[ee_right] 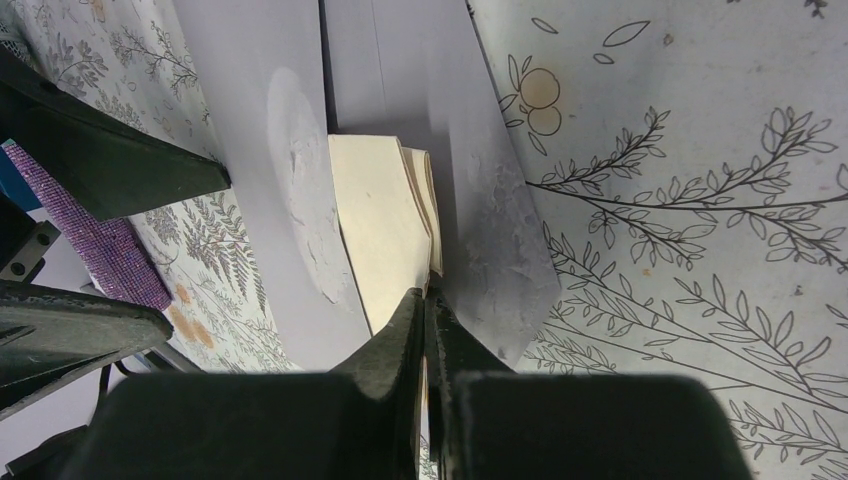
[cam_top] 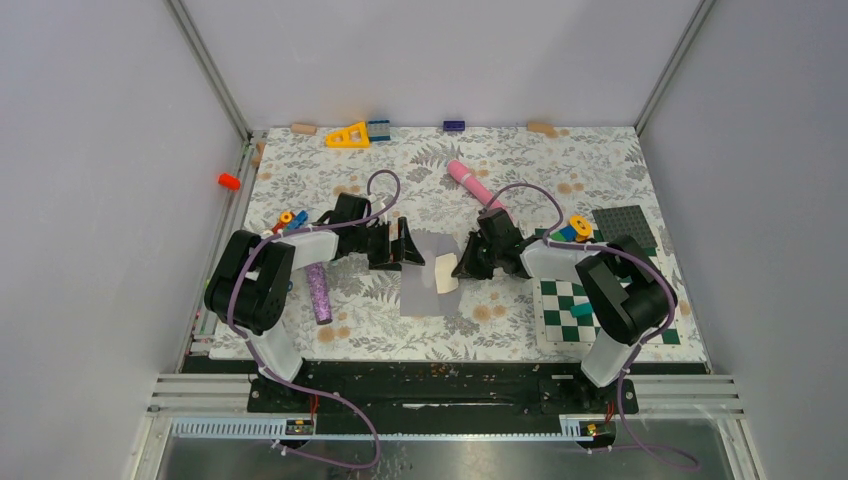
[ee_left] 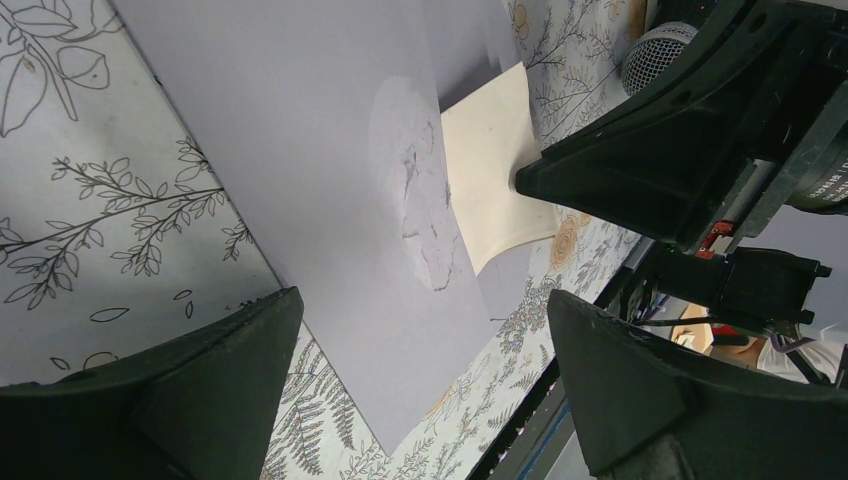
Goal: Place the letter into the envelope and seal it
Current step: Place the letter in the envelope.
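The envelope (cam_top: 424, 283) lies flat on the floral tabletop (cam_top: 520, 165), about at its middle, between the two arms. It is pale grey-lavender paper, and the left wrist view shows a rough, scuffed patch on its face. A cream folded letter (ee_right: 380, 215) sits at the envelope's right side. One long edge of it is covered by the grey paper while the rest sticks out. Whether it is actually inside the pocket cannot be told.

The right end effector (ee_right: 425, 308) has its fingers pressed together, pinching the near edge of the letter. The left end effector (cam_top: 412, 246) is at the envelope's upper left, fingers spread wide. In its own wrist view the envelope fills the gap between them, and neither finger is seen touching the paper.

Farther out, a purple glittery stick (cam_top: 319, 292) lies on the tabletop left of the envelope, beside the left arm. A pink cylinder (cam_top: 470, 183) lies behind the right arm. A green-and-white checkerboard mat (cam_top: 563, 312) is at the right, partly under that arm.
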You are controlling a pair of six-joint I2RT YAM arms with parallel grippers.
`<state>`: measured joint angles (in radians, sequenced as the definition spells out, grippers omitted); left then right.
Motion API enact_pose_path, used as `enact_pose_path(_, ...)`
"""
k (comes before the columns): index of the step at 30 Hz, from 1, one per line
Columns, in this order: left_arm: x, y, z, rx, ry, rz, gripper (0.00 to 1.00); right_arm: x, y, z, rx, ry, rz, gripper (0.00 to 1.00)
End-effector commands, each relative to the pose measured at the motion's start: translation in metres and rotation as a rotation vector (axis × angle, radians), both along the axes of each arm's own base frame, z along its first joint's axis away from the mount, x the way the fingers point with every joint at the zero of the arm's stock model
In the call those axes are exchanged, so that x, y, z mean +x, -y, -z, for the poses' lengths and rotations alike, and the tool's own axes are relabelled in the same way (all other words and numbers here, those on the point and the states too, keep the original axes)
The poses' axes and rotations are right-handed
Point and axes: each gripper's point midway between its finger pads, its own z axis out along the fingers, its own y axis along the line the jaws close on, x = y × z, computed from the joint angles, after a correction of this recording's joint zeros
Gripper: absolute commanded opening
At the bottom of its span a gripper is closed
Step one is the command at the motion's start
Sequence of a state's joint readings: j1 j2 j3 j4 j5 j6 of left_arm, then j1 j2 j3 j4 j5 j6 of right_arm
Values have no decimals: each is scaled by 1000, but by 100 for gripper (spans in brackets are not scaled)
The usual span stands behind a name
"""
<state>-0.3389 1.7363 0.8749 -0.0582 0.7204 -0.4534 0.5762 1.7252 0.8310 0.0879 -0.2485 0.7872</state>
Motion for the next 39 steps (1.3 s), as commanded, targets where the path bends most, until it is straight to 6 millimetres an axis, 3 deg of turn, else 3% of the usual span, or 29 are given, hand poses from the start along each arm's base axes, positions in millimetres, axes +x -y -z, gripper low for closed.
enact_pose_path(1,-5,2,-1,-6,0,9,99,4,-9,-5,12,16,-7,0)
enact_pose_path(24,-7,7,-5,-21,-1,22,99,7,-41,-3,78,-11,-23,0)
enact_pose_path(39,-7,7,-7,-25,2,24,99,1,-48,0,85,-22,-45,0)
